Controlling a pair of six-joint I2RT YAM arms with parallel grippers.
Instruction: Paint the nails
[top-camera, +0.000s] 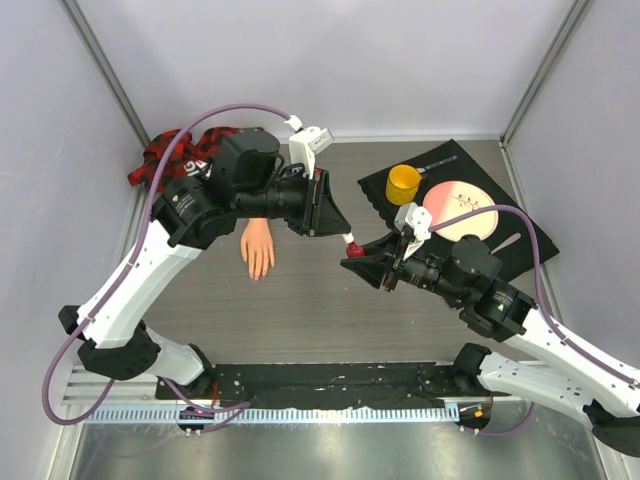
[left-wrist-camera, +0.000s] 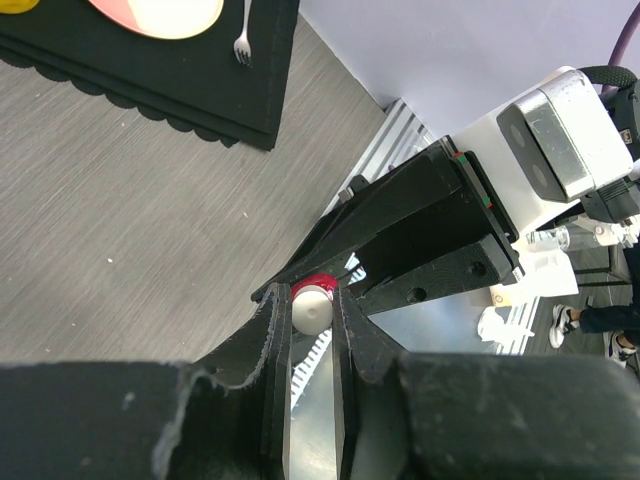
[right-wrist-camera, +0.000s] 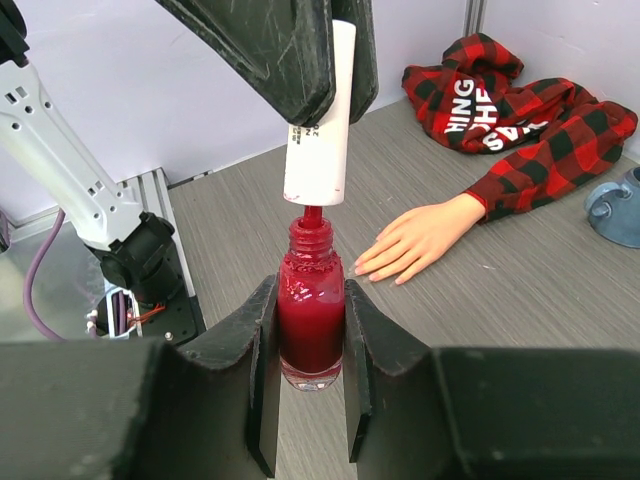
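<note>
Left arm and right arm wear white shells, black joints — looping lilac cables.

A flat black mat with wavy edges lies on the far right part of the grey wood-look table. A small yellow cup stands on the mat. Just beside the cup sits a round pink and cream plate. A little silver fork lies on the mat near the plate. A blue-grey round thing sits on the table, only partly seen.

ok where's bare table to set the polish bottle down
Bare wood lies near the front, between the mannequin hand and the base rail, and at the back between the plaid sleeve and the placemat. Crowded: the placemat, and mid-table around the bottle.
</note>
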